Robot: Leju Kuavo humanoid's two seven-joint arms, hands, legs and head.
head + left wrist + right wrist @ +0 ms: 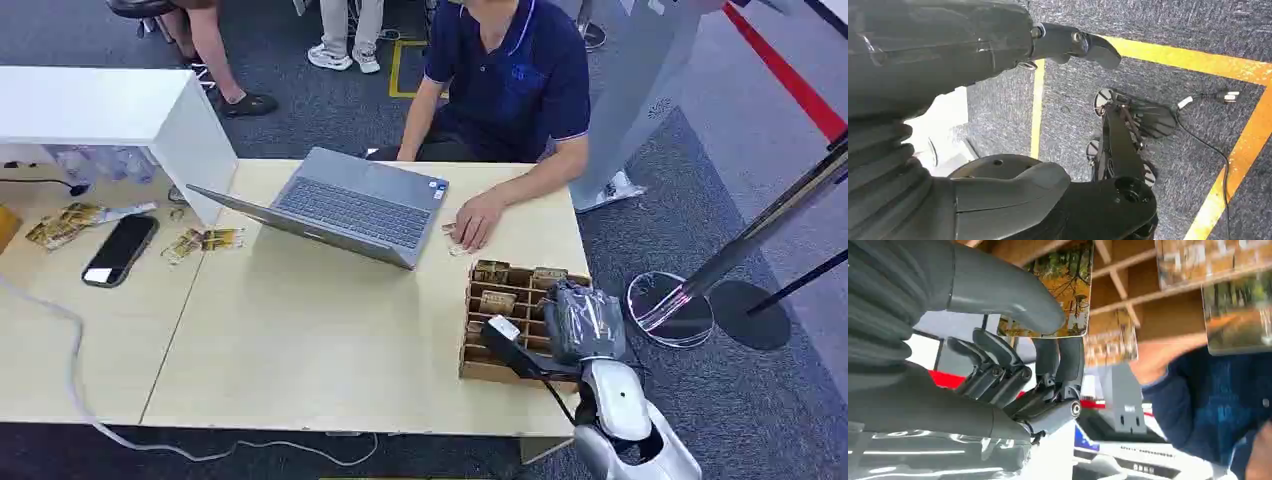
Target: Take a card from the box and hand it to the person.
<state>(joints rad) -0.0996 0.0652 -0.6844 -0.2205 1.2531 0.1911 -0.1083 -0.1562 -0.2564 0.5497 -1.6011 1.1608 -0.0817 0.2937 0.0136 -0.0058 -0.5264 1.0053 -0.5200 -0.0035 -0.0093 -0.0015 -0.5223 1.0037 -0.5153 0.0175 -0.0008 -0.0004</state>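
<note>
A brown cardboard box (497, 300) with several compartments of picture cards stands at the table's front right corner. My right hand (582, 320) hovers over its right side. In the right wrist view that hand (998, 365) pinches a card with an autumn-tree picture (1065, 287) between thumb and fingers, right at the box's wooden dividers (1120, 285). A person in a dark blue polo (515, 70) sits behind the table, one hand (478, 218) resting flat just beyond the box. My left hand (938, 60) hangs over the carpet, fingers apart and holding nothing.
An open grey laptop (350, 205) sits mid-table in front of the person. A black phone (120, 250) and loose card packets (70, 225) lie at the left under a white shelf (100, 105). A stanchion base (670, 300) stands right of the table.
</note>
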